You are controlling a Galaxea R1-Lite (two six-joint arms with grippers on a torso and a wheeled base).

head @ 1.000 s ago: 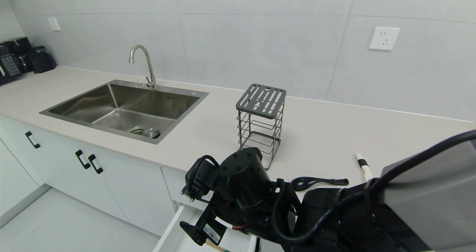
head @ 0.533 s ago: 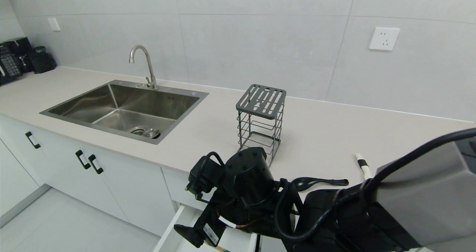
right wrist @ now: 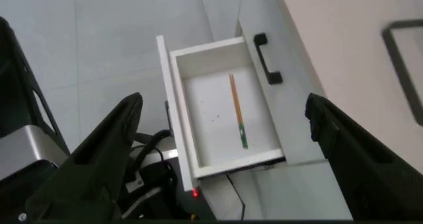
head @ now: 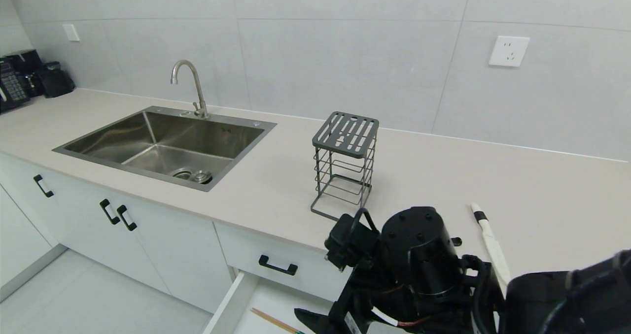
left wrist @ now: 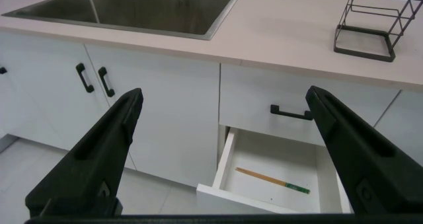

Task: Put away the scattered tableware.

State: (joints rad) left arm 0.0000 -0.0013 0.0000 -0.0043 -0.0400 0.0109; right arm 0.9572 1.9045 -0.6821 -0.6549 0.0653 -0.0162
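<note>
Chopsticks [left wrist: 271, 180] lie in the open drawer [left wrist: 222, 164].

Black arm [head: 416, 255], looped cables [head: 480, 280], black left tool [left wrist: 225, 95]

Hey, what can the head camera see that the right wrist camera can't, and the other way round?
Head view adds: the sink, the faucet, the wire rack with its slotted top, a white utensil lying on the counter, and the wall socket.
Right wrist view adds: the whole inside of the open drawer seen from above, and the floor beside it.
Both: the open drawer, the chopstick in it, and the black handle of the shut drawer above.
</note>
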